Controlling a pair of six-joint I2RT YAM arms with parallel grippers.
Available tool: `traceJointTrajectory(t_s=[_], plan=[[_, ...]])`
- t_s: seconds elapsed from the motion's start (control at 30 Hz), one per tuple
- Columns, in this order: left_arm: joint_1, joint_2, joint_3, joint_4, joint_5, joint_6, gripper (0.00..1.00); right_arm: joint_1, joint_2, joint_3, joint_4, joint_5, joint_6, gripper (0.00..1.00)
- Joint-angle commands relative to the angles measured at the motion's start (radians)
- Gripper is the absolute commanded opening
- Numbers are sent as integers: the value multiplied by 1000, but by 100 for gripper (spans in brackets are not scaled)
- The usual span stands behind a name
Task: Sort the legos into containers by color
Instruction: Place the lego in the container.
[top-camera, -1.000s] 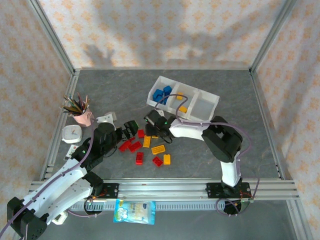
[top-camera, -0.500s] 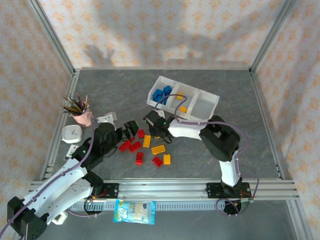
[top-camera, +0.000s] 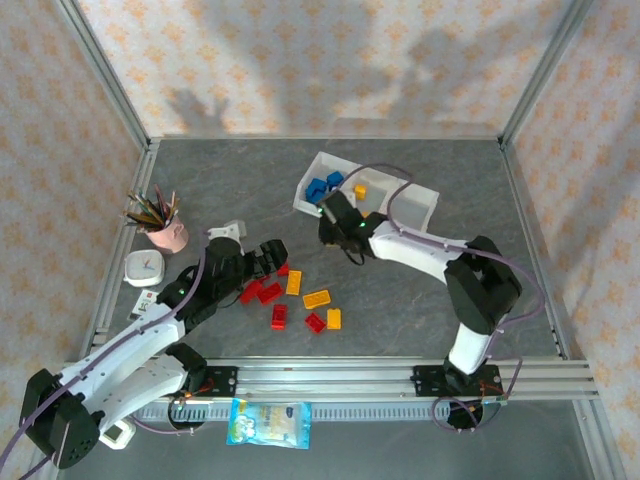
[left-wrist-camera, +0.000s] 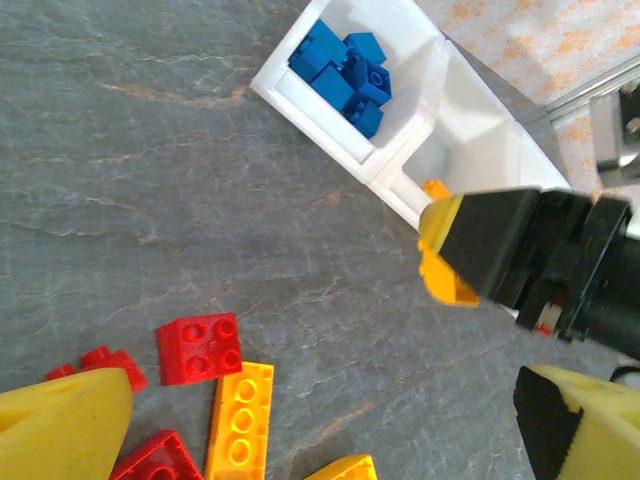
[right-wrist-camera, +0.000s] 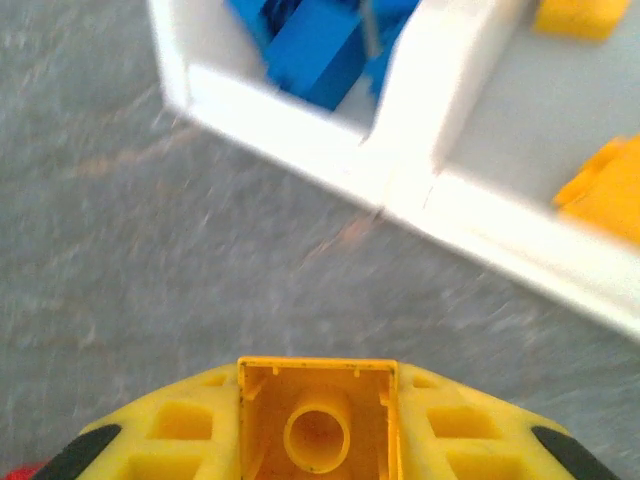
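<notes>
Right gripper (top-camera: 329, 208) clamped on one yellow lego (right-wrist-camera: 318, 415), just short of the tray (right-wrist-camera: 300, 140), facing the divider beside its blue end. To do this well: lift clear of the tray's wall, centre over its middle compartment, release low. Blue legos (right-wrist-camera: 315, 45) sit in the tray's end compartment; yellow legos (right-wrist-camera: 605, 190) in its middle. Left gripper (top-camera: 272, 252) spread open over red legos (left-wrist-camera: 200, 348), apart from the tray.

A pink cup (top-camera: 168, 237) of pencils (top-camera: 152, 208) stands at the left of the grey table (top-camera: 250, 180), with a white clock (top-camera: 145, 267) just nearer. A blue-and-white packet (top-camera: 269, 423) lies nearest, past the rail (top-camera: 350, 372).
</notes>
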Motion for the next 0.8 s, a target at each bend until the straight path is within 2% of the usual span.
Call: traceJointTrajectory(t_s=[0.0,0.2,0.47,0.63,0.77], plan=[[8,44,56,71,37,23,99,-72,-11,49,-42,27,-59,30],[7,119,89,130,53,25,99,-179,101,184,-53,53,-119,30],[7,161,111,152,44,31,99,-233,283,350,-69,62,-141,32],[9,163,119,144,39,37,99,-238,310,384,-77,69,-148,46],[9,159,115,143,35,40,99,-238,277,367,-77,65,-150,51]])
